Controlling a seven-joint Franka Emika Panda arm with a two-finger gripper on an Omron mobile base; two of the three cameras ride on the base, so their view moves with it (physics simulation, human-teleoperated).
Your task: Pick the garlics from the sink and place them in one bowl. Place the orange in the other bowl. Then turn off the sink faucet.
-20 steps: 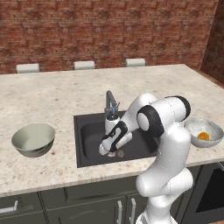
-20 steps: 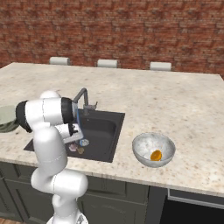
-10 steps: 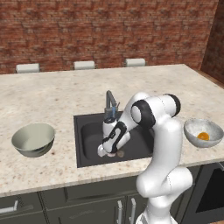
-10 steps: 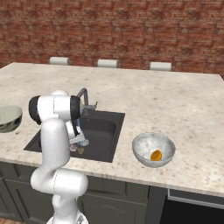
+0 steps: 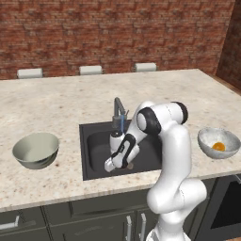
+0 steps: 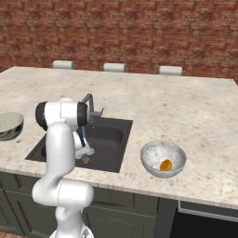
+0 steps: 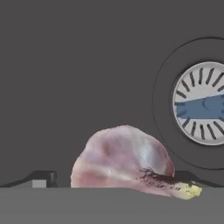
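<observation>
In the hand view a pale pinkish garlic [image 7: 124,159] lies on the dark sink floor [image 7: 87,65], right between the two fingertips [image 7: 41,179] of my open gripper [image 7: 116,181]. Neither tip touches it. The round metal drain ring [image 7: 203,103] sits to its upper right with water on it. From the base views my gripper [image 5: 108,165] reaches low into the sink [image 5: 94,150]. A small brown garlic [image 6: 86,160] lies beside the hand. The orange [image 5: 218,146] rests in the mottled bowl [image 5: 230,139]. The plain green-grey bowl [image 5: 35,149] stands left of the sink. A blue stream falls from the faucet [image 5: 118,109].
The speckled counter [image 5: 70,99] surrounds the sink, with a brick wall behind and dark cabinets below its front edge. The faucet post and spout stand close behind my forearm. Three pale blocks [image 5: 90,70] sit along the counter's far edge.
The hand has swung down and left, deeper into the sink toward its front-left part. The jaws stayed open. The bowls and orange have not moved.
</observation>
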